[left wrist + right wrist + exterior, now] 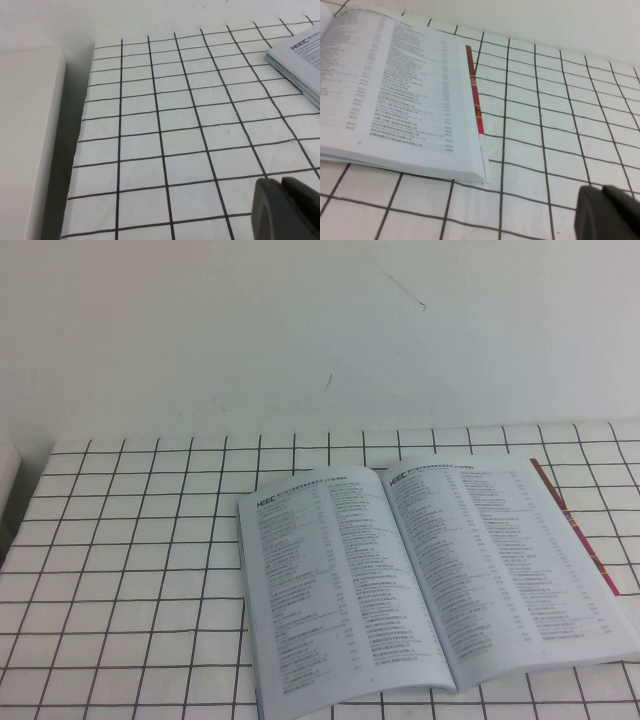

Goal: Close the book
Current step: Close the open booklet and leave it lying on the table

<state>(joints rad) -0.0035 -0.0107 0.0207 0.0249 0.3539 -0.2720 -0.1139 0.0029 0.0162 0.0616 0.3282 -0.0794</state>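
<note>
Plainly, the book (420, 580) lies wide open and flat on the checked tablecloth (130, 570), right of the table's middle and toward the robot's edge. Its spine gutter (415, 575) runs from the far side toward the robot on a slight slant. Closing it therefore means folding one half sideways across that line. A strip of red cover (476, 100) peeks out from under the outer edge of the right-hand pages, and that half looks like a fairly thick stack.

Neither arm shows in the high view. The right gripper (605, 210) appears only as a dark tip in its own wrist view, low over the cloth near the right half's outer edge and near corner. The left gripper (283, 200) is likewise a dark tip in its own wrist view, over bare cloth. Only the far corner of the left page reaches its view, well apart from it, and a white block (25, 140) sits beside the cloth's edge. I cannot tell whether either gripper is released or clenched, and neither holds anything that can be seen.

My judgement is that the right arm is the nearer one, so its likely job is to get under the right outer edge and sweep that half leftward over the spine
</note>
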